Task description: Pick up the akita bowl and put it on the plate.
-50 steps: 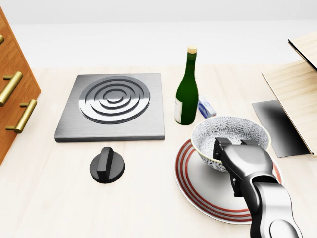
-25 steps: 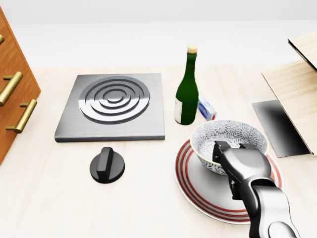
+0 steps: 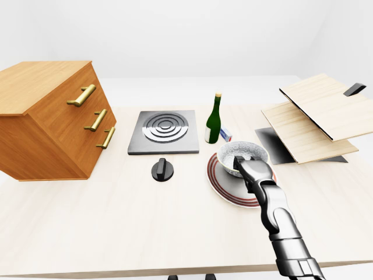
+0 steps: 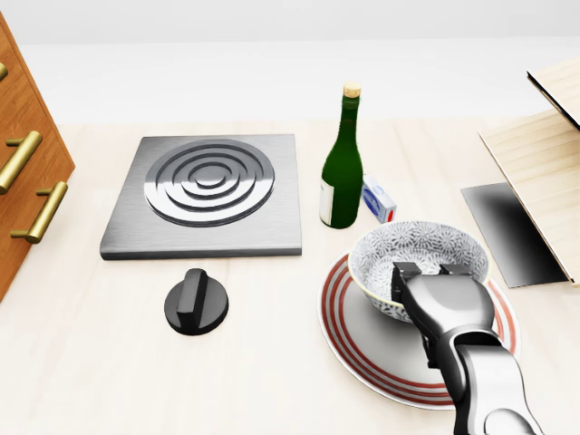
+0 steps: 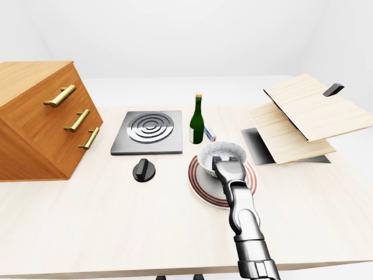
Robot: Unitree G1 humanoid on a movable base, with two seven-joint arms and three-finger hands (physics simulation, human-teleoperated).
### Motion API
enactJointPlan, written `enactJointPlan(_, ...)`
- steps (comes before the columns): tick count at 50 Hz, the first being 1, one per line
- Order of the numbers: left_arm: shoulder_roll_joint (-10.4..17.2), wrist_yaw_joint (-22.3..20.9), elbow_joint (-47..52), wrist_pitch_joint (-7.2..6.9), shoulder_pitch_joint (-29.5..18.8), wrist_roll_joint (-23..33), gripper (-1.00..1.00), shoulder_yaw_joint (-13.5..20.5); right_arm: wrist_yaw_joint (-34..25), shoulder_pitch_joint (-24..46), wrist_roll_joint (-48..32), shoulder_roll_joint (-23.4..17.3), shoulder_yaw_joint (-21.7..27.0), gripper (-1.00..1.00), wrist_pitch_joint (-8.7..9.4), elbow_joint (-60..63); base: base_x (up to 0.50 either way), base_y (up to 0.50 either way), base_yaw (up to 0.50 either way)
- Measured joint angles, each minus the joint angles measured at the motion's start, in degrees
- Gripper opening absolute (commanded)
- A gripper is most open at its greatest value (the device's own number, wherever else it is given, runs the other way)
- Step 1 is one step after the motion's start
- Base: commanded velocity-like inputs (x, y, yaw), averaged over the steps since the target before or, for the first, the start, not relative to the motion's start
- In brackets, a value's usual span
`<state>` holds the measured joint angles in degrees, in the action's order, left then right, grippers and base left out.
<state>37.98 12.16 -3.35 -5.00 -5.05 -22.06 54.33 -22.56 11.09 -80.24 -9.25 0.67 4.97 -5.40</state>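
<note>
The akita bowl [image 4: 399, 249], white with a grey flower pattern, stands upright on the upper part of the red-ringed plate [image 4: 362, 355] at the right of the head view. My right hand [image 4: 424, 272] comes up from the bottom right, and its fingers [image 4: 403, 275] close over the bowl's near rim. The hand hides the lower right of the bowl and part of the plate. No view shows my left hand.
A green bottle [image 4: 343, 163] and a small box [image 4: 378, 199] stand just above the plate. Left of them lie a stove plate [image 4: 207, 192] and a black knob [image 4: 196, 302]. A wooden drawer cabinet [image 3: 52, 119] is at far left, and wooden boards [image 3: 315, 114] over a dark sheet [image 4: 507, 227] at right.
The bowl has sunk slightly and settled on the plate, shifting a little left. My right hand has come down with it, still on the rim.
</note>
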Motion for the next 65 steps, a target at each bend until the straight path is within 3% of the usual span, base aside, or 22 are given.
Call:
enactJointPlan(10,0.1,0.0,0.2,0.00,0.0,0.0,1.00,0.2,0.7,-0.3,-1.5,0.2,-0.1,-1.00,0.00,0.1,0.00,0.00,0.00)
enactJointPlan(11,0.1,0.0,0.2,0.00,0.0,0.0,1.00,0.2,0.7,-0.4,-1.7,0.2,-0.1,-0.76,0.00,0.1,0.00,0.00,0.00)
enactJointPlan(12,0.1,0.0,0.3,0.00,0.0,0.0,1.00,0.2,0.4,-0.5,-1.9,0.2,0.0,1.00,0.03,0.5,0.00,0.00,0.00)
enactJointPlan(30,0.0,0.0,0.1,0.00,0.0,0.0,1.00,0.1,-4.5,-1.9,1.5,-0.2,0.9,1.00,0.03,5.5,0.00,0.00,0.00)
enactJointPlan(44,-0.1,-0.1,0.1,0.00,0.1,-0.1,1.00,0.1,-17.4,-5.0,-4.2,2.1,0.8,1.00,0.04,23.2,0.00,0.00,0.00)
enactJointPlan(56,-0.2,-0.2,-0.2,0.00,0.1,-0.1,1.00,-0.1,-17.4,-5.4,-11.6,5.1,0.7,1.00,0.03,42.6,0.00,0.00,0.00)
enactJointPlan(65,-0.2,-0.1,0.0,0.00,0.1,-0.1,1.00,-0.1,-17.4,1.2,-15.3,5.3,2.1,1.00,-0.18,55.3,0.00,0.00,0.00)
